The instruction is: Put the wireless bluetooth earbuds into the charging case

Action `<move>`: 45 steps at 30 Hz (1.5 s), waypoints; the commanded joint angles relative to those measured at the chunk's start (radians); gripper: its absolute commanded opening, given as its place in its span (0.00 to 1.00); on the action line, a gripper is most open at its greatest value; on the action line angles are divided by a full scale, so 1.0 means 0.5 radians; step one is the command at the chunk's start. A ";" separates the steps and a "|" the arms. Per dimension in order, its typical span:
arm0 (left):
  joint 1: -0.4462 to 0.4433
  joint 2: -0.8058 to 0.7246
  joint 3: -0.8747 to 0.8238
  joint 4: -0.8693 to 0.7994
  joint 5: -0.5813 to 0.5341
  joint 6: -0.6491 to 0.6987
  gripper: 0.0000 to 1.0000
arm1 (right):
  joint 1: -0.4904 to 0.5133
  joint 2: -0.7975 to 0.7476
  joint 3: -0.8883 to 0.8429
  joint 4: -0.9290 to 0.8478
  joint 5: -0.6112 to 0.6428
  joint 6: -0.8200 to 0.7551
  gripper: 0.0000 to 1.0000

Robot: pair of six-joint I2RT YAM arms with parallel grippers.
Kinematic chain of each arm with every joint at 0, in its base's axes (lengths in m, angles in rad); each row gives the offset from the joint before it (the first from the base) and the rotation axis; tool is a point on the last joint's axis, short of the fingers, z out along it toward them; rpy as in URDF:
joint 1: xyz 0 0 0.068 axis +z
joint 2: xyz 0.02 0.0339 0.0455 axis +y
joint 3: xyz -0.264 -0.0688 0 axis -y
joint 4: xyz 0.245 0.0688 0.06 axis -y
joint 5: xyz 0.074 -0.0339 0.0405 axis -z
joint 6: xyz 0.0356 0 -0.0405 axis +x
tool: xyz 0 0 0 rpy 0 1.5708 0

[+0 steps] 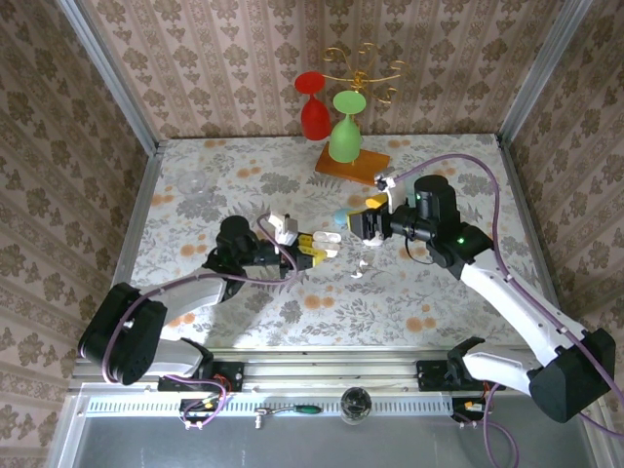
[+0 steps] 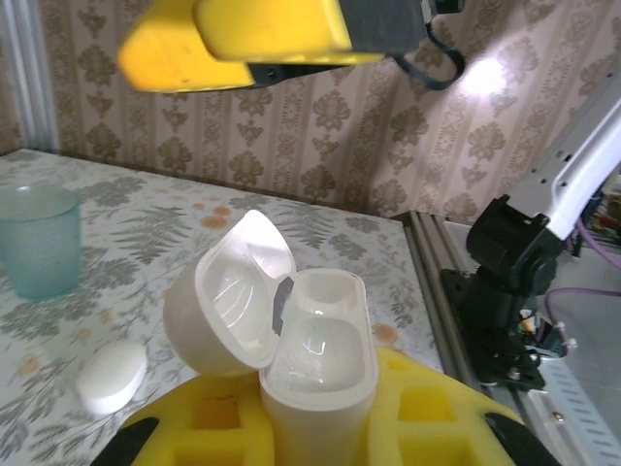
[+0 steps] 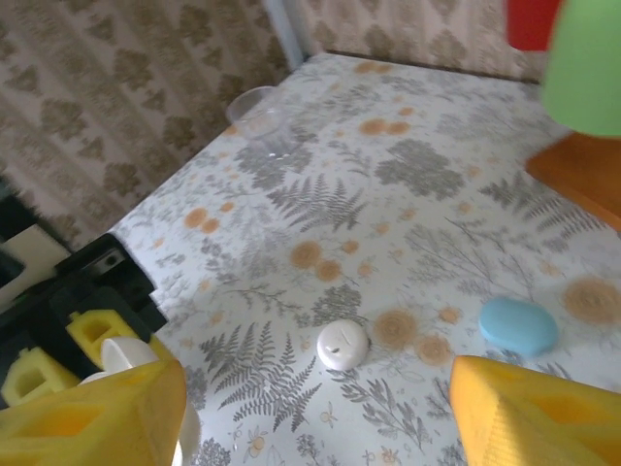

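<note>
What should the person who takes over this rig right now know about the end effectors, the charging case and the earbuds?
The left end effector is shut on the open charging case; its lid is up and both wells look empty.
The right end effector is open, holds nothing and faces the left one.
In the top view, small white pieces lie on the table near the right end effector. They may be the earbuds but are too small to confirm.
Done: case gripped and open.
Left: pick up each earbud and seat it in a well.
</note>
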 commanded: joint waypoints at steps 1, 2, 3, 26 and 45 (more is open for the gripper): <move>0.058 -0.050 -0.074 0.218 -0.109 0.032 0.00 | -0.029 0.058 0.015 -0.256 0.308 0.267 0.71; 0.065 -0.071 -0.085 0.199 -0.155 0.051 0.00 | -0.030 0.097 0.030 -0.341 0.337 0.288 0.71; 0.066 -0.095 -0.091 0.162 -0.189 0.088 0.00 | -0.030 0.149 0.044 -0.418 0.345 0.325 0.70; 0.066 -0.191 -0.116 -0.091 -0.198 0.326 0.00 | -0.001 0.943 -0.370 -0.090 -0.064 1.229 0.41; 0.066 -0.178 -0.115 -0.093 -0.178 0.320 0.00 | 0.021 1.130 -0.353 -0.053 -0.095 1.219 0.28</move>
